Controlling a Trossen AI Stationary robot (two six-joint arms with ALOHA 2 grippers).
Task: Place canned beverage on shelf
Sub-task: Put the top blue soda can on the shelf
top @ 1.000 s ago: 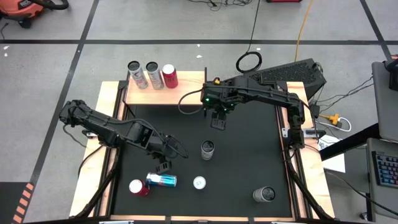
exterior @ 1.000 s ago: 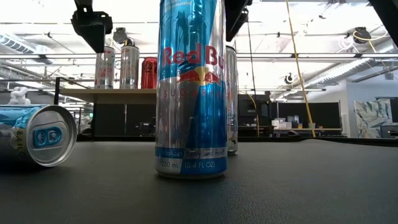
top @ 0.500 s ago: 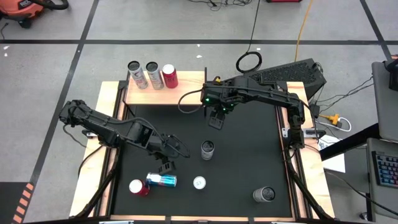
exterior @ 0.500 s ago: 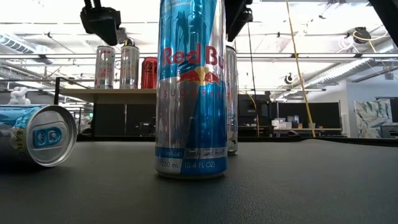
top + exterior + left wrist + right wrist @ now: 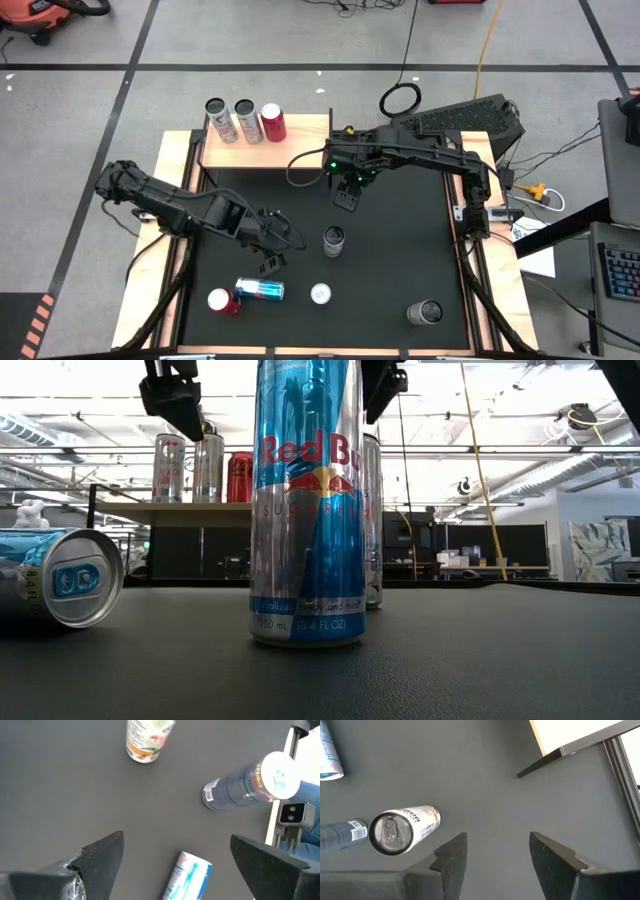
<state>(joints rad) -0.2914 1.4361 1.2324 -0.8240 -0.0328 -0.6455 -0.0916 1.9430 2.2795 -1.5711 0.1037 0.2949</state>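
Shifted since a second ago: left gripper (image 5: pixel 270 262), carried a little toward the table's middle, now hovering well above and a little behind the toppled blue can (image 5: pixel 261 290); its fingers (image 5: pixel 100 857) stand wide apart, nothing between them. Right gripper (image 5: pixel 345 199) shifted slightly left and a touch toward the front; fingers (image 5: pixel 451 856) parted partway, holding nothing. No can has moved.

Item 1. Shelf: light wooden top on dark legs, at the far left of the black mat (image 5: pixel 400 250). Bears three upright cans in a row: two silver (image 5: pixel 216 118) (image 5: pixel 245 118), one red (image 5: pixel 272 122). Bare wood remains on its right half.

Item 2. Blue Red Bull can, lying on its side near the front left of the mat, directly ahead of the left gripper in the left wrist view.

Item 3. Red can (image 5: pixel 221 301), upright, just beside item 2.

Item 4. Tall blue-and-silver Red Bull can (image 5: pixel 320 294), upright at front centre.

Item 5. White-and-orange can (image 5: pixel 333 240), upright mid-mat, between the two grippers.

Item 6. Dark can (image 5: pixel 424 313), front right, well apart from both arms.

Assessment: left arm appears to be lining up on item 2; a lying can will likely roll unless gripped across its body.
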